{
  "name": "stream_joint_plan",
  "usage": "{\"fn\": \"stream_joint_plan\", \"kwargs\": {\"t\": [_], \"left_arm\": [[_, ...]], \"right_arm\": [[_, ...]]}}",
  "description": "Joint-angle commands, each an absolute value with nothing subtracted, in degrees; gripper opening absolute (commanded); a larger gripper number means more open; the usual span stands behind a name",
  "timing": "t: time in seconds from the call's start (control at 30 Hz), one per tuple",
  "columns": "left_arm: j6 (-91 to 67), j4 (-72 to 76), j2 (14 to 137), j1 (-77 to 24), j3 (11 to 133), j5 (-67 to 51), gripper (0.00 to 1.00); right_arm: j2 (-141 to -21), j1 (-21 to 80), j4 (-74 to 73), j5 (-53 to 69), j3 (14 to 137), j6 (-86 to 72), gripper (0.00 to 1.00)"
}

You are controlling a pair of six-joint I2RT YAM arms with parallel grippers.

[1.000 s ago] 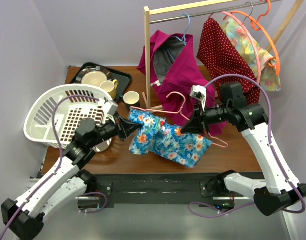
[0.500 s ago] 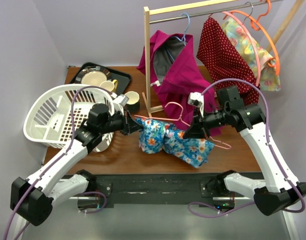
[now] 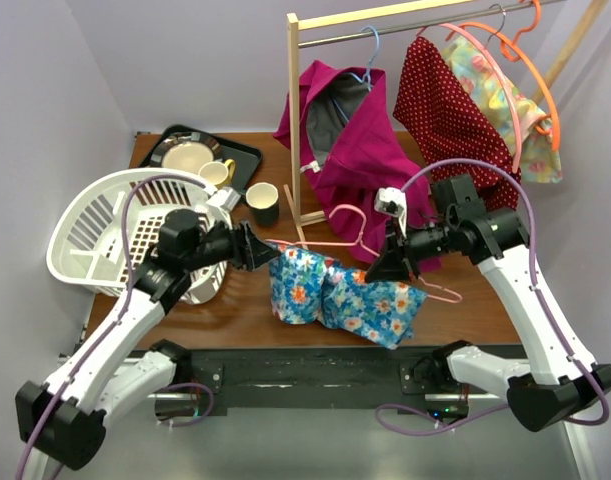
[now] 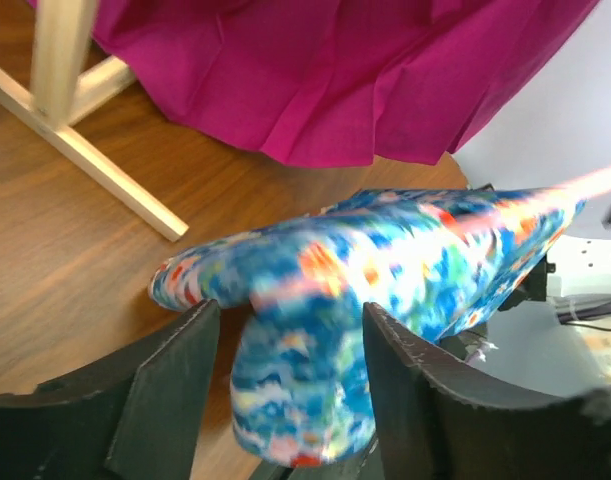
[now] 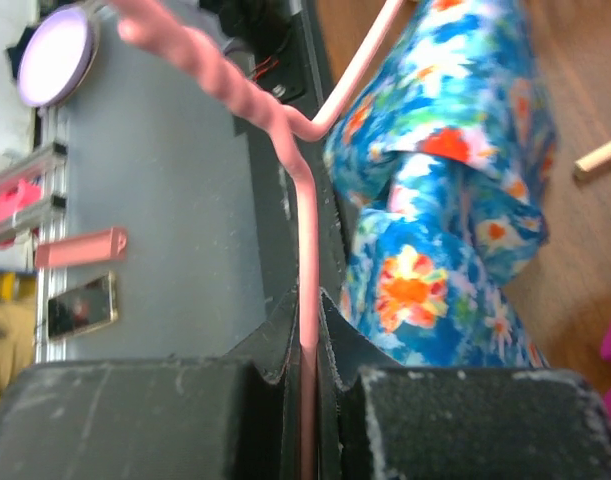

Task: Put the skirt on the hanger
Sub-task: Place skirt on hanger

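Observation:
The blue floral skirt (image 3: 345, 300) hangs draped over the lower bar of the pink hanger (image 3: 330, 240), held just above the table. My right gripper (image 3: 377, 268) is shut on the hanger's wire (image 5: 303, 200), with the skirt (image 5: 445, 200) hanging to one side of it. My left gripper (image 3: 257, 250) sits at the skirt's left end and stands open. A fold of the skirt (image 4: 385, 260) lies loose between the left gripper's (image 4: 290, 320) spread jaws, with gaps on both sides.
A white laundry basket (image 3: 105, 230) sits at the left, a black tray (image 3: 245, 152) with dishes behind it and a dark cup (image 3: 262, 200) nearby. The wooden rack post (image 3: 294, 120) stands behind the skirt, with a magenta garment (image 3: 355, 140) and a red dotted one (image 3: 445, 100) hanging.
My left gripper has opened and let go of the skirt's left end, which now hangs on the hanger. The right gripper keeps holding the hanger in about the same place.

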State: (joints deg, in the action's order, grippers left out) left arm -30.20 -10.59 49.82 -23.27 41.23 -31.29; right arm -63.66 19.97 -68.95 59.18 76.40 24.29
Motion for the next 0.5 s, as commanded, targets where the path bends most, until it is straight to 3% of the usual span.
{"fn": "stream_joint_plan", "kwargs": {"t": [0.0, 0.17, 0.2, 0.23, 0.27, 0.4, 0.47], "left_arm": [[-27.34, -17.46, 40.18, -23.03, 48.51, -25.68, 0.66], [-31.09, -18.55, 34.37, -25.83, 50.55, -28.91, 0.76], [-32.16, -16.46, 34.10, -26.97, 49.75, -29.79, 0.80], [-33.21, -14.96, 33.75, -28.29, 48.88, -29.79, 0.94], [-34.35, -13.46, 33.66, -32.30, 46.87, -28.92, 1.00], [-32.70, -8.10, 38.13, -50.23, 45.00, -13.34, 1.00], [-27.55, -7.73, 44.19, -65.34, 48.40, -4.01, 1.00]], "right_arm": [[-59.77, 20.22, -52.58, 55.12, 76.64, 8.31, 0.00], [-60.46, 20.22, -43.09, 51.86, 74.71, -1.56, 0.00], [-60.64, 20.30, -42.20, 51.68, 74.62, -3.93, 0.00], [-60.91, 20.22, -41.40, 51.33, 74.53, -4.91, 0.00], [-61.08, 20.30, -40.27, 50.89, 74.53, -5.70, 0.00], [-62.31, 20.21, -37.45, 50.71, 74.18, -10.80, 0.00], [-62.49, 20.22, -37.35, 50.19, 74.27, -11.60, 0.00]]}}
